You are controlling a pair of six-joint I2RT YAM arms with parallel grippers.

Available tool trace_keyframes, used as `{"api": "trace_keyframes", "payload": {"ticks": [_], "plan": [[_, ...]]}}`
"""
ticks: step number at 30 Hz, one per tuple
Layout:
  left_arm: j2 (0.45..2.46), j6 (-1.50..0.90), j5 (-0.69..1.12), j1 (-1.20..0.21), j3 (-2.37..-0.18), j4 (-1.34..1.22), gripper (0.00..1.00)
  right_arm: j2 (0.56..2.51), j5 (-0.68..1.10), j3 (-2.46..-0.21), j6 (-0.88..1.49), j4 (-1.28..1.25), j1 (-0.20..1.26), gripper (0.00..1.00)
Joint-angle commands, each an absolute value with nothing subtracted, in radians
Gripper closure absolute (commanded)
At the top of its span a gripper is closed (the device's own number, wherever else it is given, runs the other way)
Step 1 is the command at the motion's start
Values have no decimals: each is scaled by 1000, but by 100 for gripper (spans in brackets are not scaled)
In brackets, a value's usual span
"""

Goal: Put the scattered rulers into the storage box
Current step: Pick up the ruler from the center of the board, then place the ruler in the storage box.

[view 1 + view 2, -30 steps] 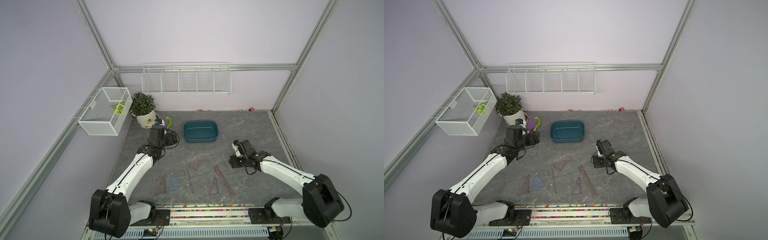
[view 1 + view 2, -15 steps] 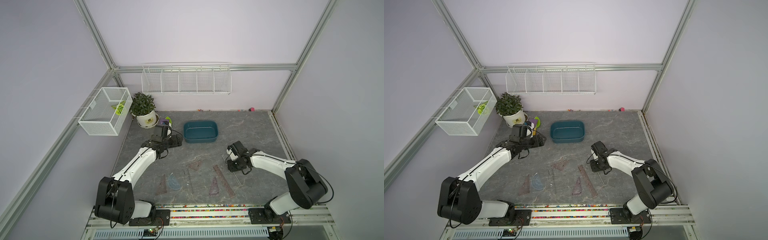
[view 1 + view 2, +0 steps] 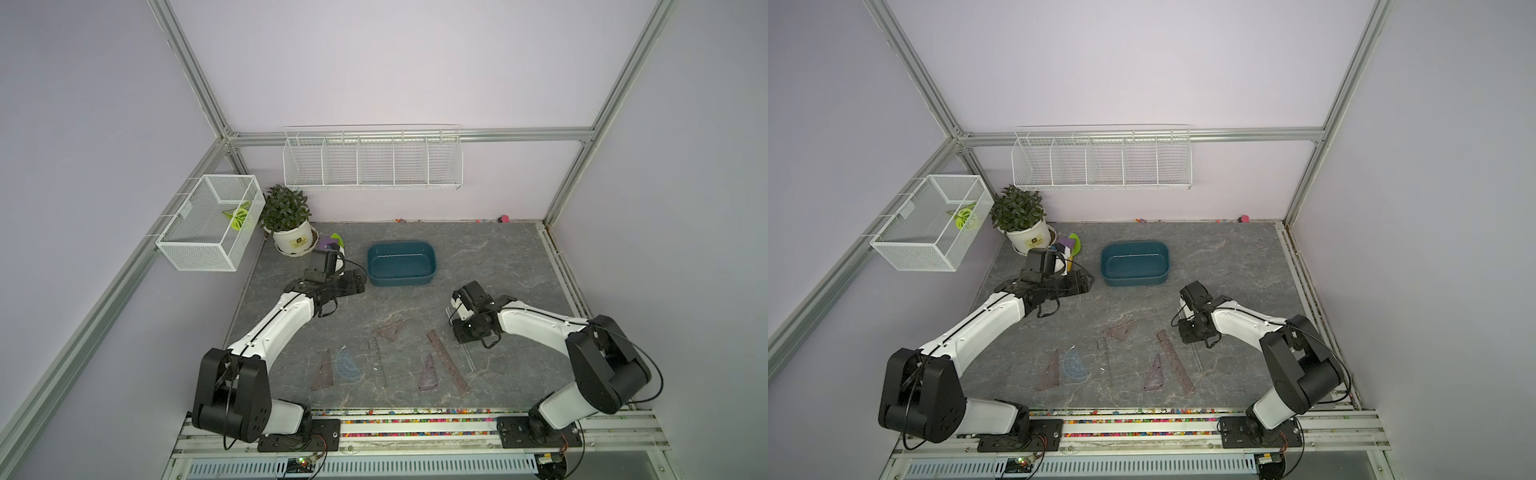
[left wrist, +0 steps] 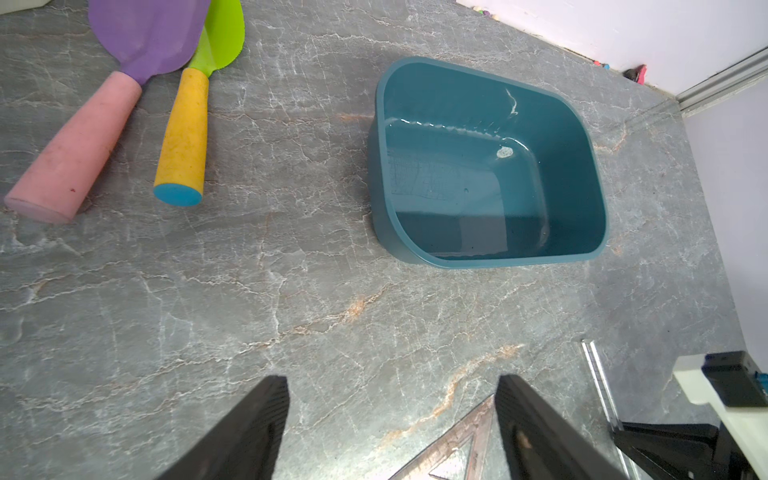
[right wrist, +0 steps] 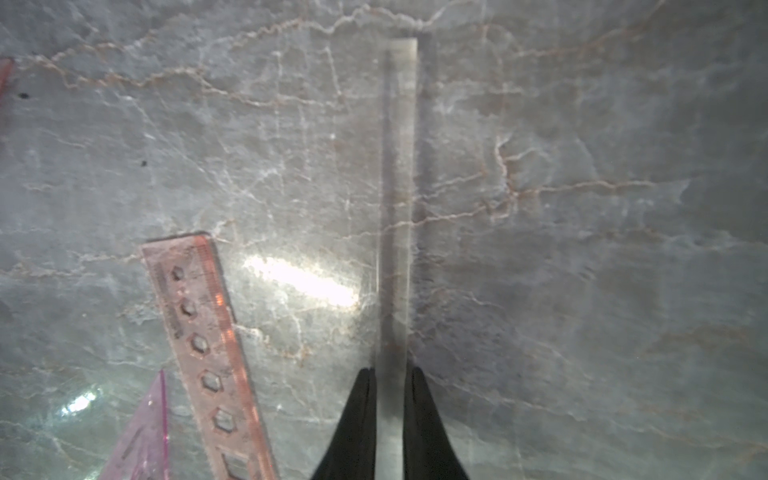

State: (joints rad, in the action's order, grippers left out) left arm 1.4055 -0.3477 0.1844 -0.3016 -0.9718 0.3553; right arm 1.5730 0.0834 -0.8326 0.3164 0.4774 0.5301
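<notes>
My right gripper (image 5: 390, 374) is shut near the middle of a clear straight ruler (image 5: 397, 187) that lies along the table; in a top view that ruler (image 3: 469, 359) runs toward the front and the back from the gripper (image 3: 463, 334). Other rulers lie at centre front: a long brown strip (image 3: 448, 361), a purple triangle (image 3: 428, 374), two brown triangles (image 3: 390, 330) (image 3: 324, 370), a bluish protractor (image 3: 347, 365) and a thin clear strip (image 3: 378, 361). The teal storage box (image 3: 399, 280) stands further back. My left gripper (image 4: 390, 382) hangs open and empty just left of the box (image 4: 498, 262).
Purple and green toy shovels (image 4: 145, 37) lie beside a potted plant (image 3: 289, 224) at the back left. A white mesh basket (image 3: 208, 224) hangs on the left frame and a long wire rack (image 3: 372, 162) on the back wall. Coloured beads line the front rail (image 3: 415, 411).
My right gripper has come down and a little toward the front onto the clear ruler and closed on it. The left gripper has shifted slightly toward the box, still open.
</notes>
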Motion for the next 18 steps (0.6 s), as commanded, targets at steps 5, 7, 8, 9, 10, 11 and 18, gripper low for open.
{"api": "trace_keyframes", "payload": {"ticks": [5, 7, 8, 9, 10, 11, 18], "plan": [[1400, -356, 200, -305, -1006, 381, 16, 1574, 111, -933, 218, 521, 537, 100], [1393, -368, 203, -305, -1007, 390, 15, 1574, 113, -986, 174, 549, 537, 100], [1390, -379, 200, -305, -1010, 396, 15, 1575, 111, -1017, 149, 567, 537, 100], [1387, -380, 200, -306, -1013, 403, 15, 1575, 105, -1051, 129, 588, 535, 100], [1384, -381, 200, -306, -1015, 405, 15, 1578, 112, -1080, 108, 601, 531, 100], [1381, -381, 204, -306, -1017, 407, 15, 1582, 116, -1119, 89, 615, 531, 100], [1369, -391, 231, -306, -1031, 413, 14, 1719, 136, -1456, -84, 700, 531, 100]]}}
